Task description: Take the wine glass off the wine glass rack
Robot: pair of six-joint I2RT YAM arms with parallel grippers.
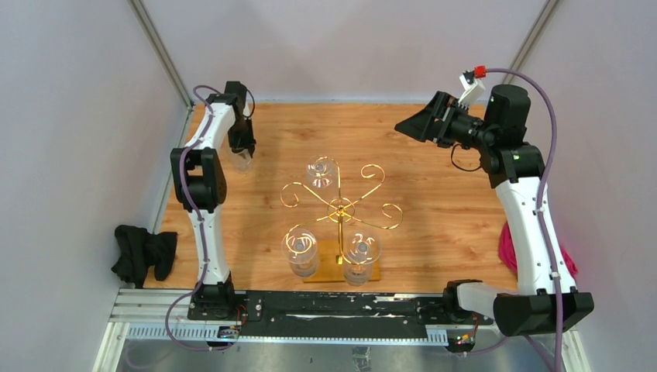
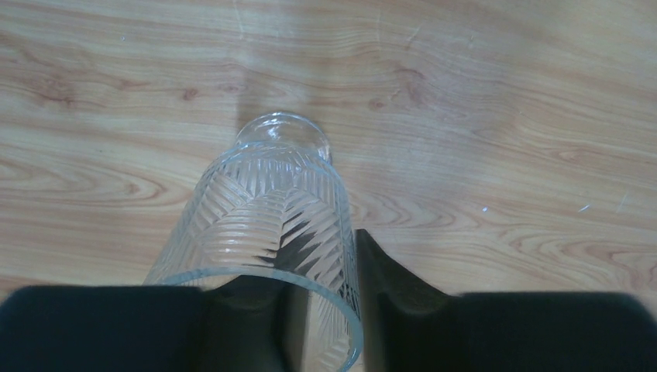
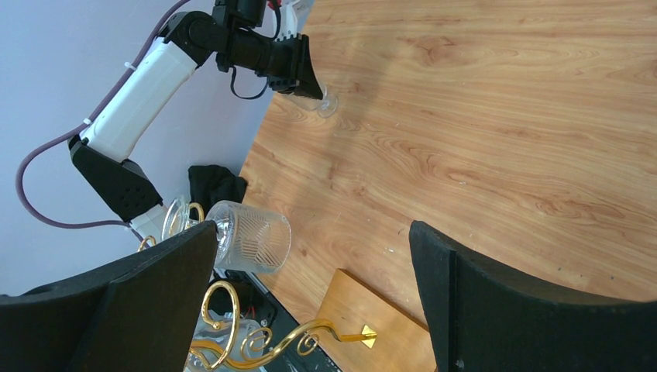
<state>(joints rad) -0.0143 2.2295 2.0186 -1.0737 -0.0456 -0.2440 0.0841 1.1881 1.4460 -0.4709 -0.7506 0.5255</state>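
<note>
Gold wire wine glass rack [image 1: 341,208] at the middle of the wooden table [image 1: 449,225], thin pole on a flat rectangular wooden base [image 1: 333,267] toward the near edge.

Counted on its scroll-ended arms: three clear glasses hanging, namely the far glass [image 1: 321,172], the near left glass [image 1: 300,246] and the near right glass [image 1: 361,252]. Three more scroll ends noted between them.

Fourth, a clear cut-pattern wine glass [image 2: 267,221], off the rack at the far left of the table, well apart from the rack. At the opening black fingers [image 2: 387,279] of the left tool [image 1: 242,147], rim toward the wrist camera, foot toward the table. Contact of foot with table: cannot tell. Finger gap masked by the arm in the top view.

Right tool [image 3: 310,263] raised over the far right of the table, fingers wide apart, gripping nothing, well apart from rack and glasses.

Surroundings: one black cloth [image 1: 143,252] just off the left edge of the table; one magenta cloth [image 1: 507,249] at the right, largely hidden behind the right arm. In the right wrist view, one hanging glass partly cut off behind a finger.
</note>
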